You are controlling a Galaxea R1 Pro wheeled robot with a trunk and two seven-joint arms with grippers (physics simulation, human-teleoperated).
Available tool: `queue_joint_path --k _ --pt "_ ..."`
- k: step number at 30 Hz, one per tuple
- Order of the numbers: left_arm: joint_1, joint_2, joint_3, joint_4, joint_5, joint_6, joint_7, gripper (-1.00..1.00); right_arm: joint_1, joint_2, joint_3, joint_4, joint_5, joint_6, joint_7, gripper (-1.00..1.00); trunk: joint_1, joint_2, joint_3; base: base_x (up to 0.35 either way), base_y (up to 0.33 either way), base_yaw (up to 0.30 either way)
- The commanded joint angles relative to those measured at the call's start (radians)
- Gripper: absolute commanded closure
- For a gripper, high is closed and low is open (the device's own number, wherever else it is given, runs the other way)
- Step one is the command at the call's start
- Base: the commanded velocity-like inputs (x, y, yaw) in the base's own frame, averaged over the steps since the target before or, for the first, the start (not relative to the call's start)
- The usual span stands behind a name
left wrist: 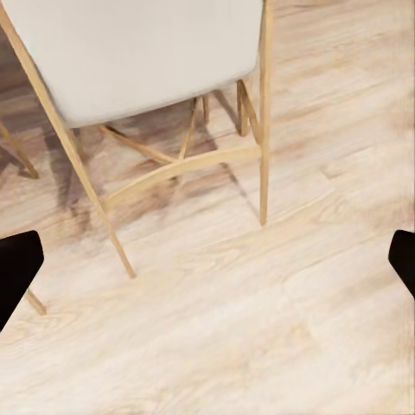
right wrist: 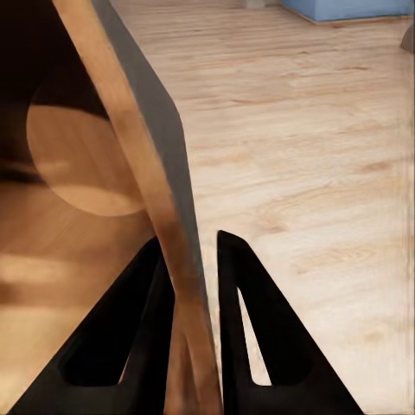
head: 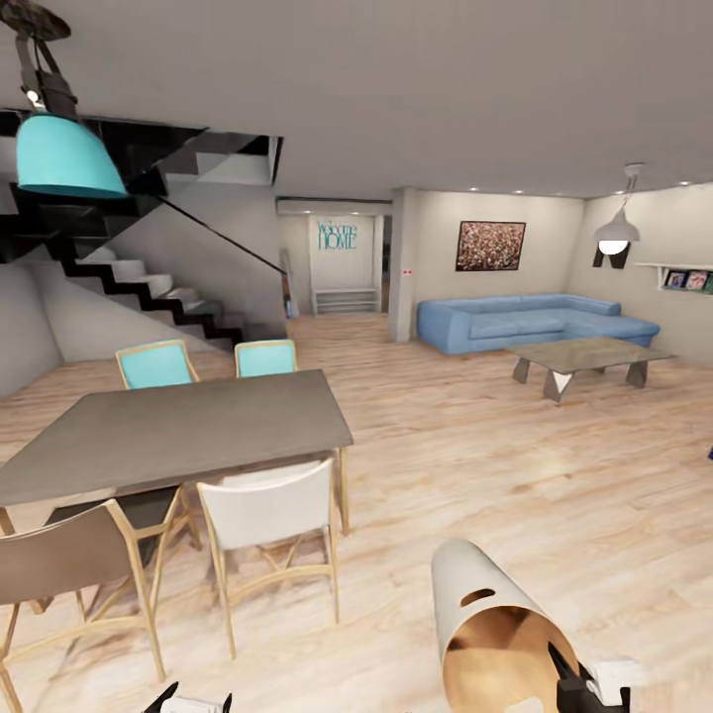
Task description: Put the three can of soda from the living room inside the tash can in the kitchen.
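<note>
1. Low at the right of the head view, the right gripper (head: pixel 584 690) holds the tash can (head: pixel 495 624) off the floor, tipped so its tan-brown inside faces the camera.
2. Its fingers (right wrist: pixel 147 337) pinch the bin's thin wall (right wrist: pixel 156 173), one inside and one outside (a rim pinch is probably the only hold a claw can get on something so wide), which seems to be why the bin hangs tilted.
3. An oval handle slot (head: pixel 477 597) shows near the rim; no cans can be seen inside from these angles.
4. At the bottom edge of the head view, the left gripper (head: pixel 188 701) hangs with its fingers spread wide and nothing between them, over bare wood floor (left wrist: pixel 259 328) near a white chair (left wrist: pixel 138 52).
5. Left of the robot stands a grey dining table (head: pixel 168 431) with chairs under a teal pendant lamp (head: pixel 64 153).
6. Far ahead are a blue sofa (head: pixel 525 322) and a low coffee table (head: pixel 584 358); a sliver of what is probably a blue soda can shows at the right edge.
7. Carrying the bin appears meant to bring it to the cans.
</note>
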Motion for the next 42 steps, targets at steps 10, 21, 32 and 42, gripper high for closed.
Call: queue_joint_path --k 10,21,32,42 --pt "0.0 0.0 0.001 -0.001 0.001 0.0 0.0 -1.0 0.0 -0.001 -0.001 -0.002 -0.01 0.001 0.006 1.0 0.0 0.0 0.0 0.002 -0.29 -0.252" --pt "0.0 0.002 0.008 0.0 0.006 0.0 -0.001 -1.0 0.0 -0.001 -0.001 -0.004 -0.01 0.001 0.006 1.0 0.0 0.0 0.0 0.063 -0.206 -0.253" --pt "0.0 0.003 0.012 0.0 0.008 0.0 -0.002 -1.0 0.0 0.001 -0.001 -0.004 -0.01 0.001 0.006 1.0 0.0 0.0 0.0 0.093 -0.006 -0.253" --pt "0.0 0.003 0.01 -0.001 0.005 0.0 -0.002 -1.0 0.0 0.001 -0.001 -0.004 -0.011 -0.001 0.006 1.0 0.0 0.0 0.0 0.311 0.118 -0.253"
